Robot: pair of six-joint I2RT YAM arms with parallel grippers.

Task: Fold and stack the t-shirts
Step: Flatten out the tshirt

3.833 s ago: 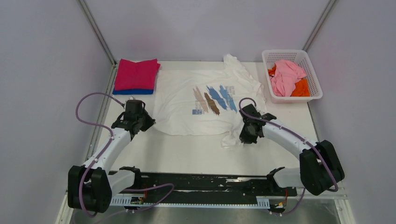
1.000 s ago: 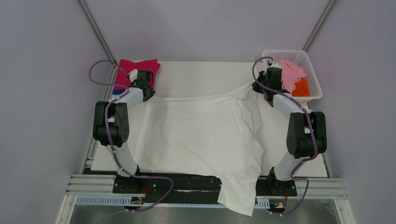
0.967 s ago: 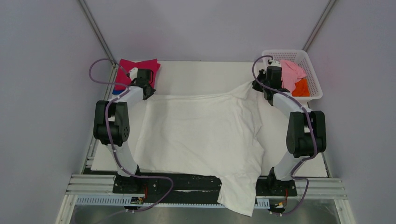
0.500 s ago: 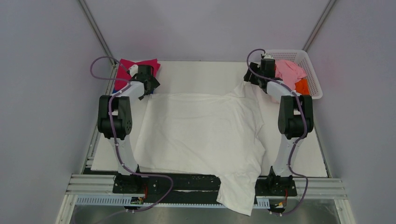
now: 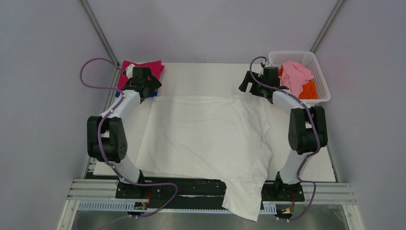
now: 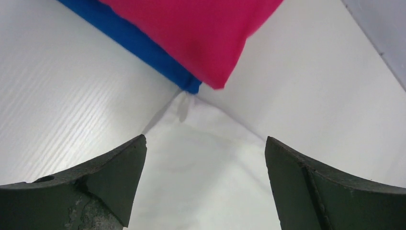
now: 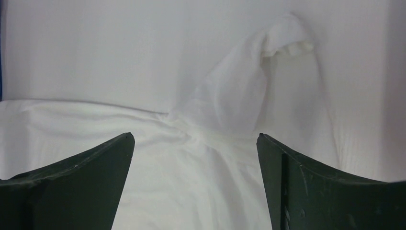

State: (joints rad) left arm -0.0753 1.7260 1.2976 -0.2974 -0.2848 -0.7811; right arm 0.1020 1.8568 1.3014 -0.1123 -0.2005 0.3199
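Observation:
A white t-shirt lies spread plain side up on the table, its near end hanging over the front edge. My left gripper hovers open over its far left corner, nothing between the fingers. My right gripper stands open above the far right corner, where a bunched sleeve pokes up. A folded magenta t-shirt rests on a folded blue one at the back left. Pale pink and orange t-shirts sit crumpled in the basket.
The white lattice basket stands at the back right corner, just right of my right arm. Enclosure walls and slanted metal posts close in the back and sides. The black arm-base rail runs along the near edge.
Both grippers went from shut on the white t-shirt's far corners to open and let it go. The far edge has settled flat, and both wrists have drawn back slightly.

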